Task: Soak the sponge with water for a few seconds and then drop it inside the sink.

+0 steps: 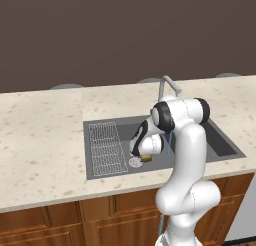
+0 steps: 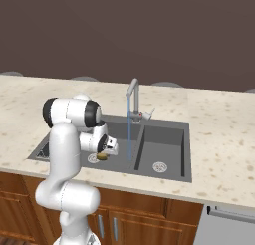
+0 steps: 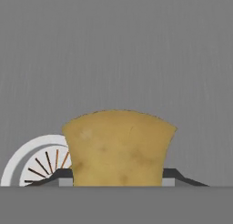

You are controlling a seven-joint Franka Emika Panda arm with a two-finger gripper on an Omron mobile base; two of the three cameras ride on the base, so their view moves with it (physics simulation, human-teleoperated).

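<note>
The mustard-yellow sponge (image 3: pixel 118 148) sits pinched between my gripper's (image 3: pixel 117 178) two dark fingertips (image 3: pixel 59 175), so the gripper is shut on it. The hand hangs low inside the left basin of the dark grey sink (image 1: pixel 220 145), with the sponge (image 1: pixel 146 158) just above the basin floor and beside the round silver drain (image 1: pixel 135 162). From the right, the sponge (image 2: pixel 102 156) shows under the gripper (image 2: pixel 104 154), next to the drain (image 2: pixel 92 158). A thin pale-blue stream of water (image 2: pixel 129 134) falls from the grey gooseneck faucet (image 2: pixel 132 92) into the sink (image 2: pixel 164 139), to the right of the sponge and apart from it.
A ribbed wire-grid drainboard (image 1: pixel 106 149) takes up the sink's left end. The right basin has its own drain (image 2: pixel 159 166). Speckled beige counter (image 1: pixel 40 135) surrounds the sink, wooden cabinets (image 1: pixel 115 220) stand below it, and a dark wall is behind.
</note>
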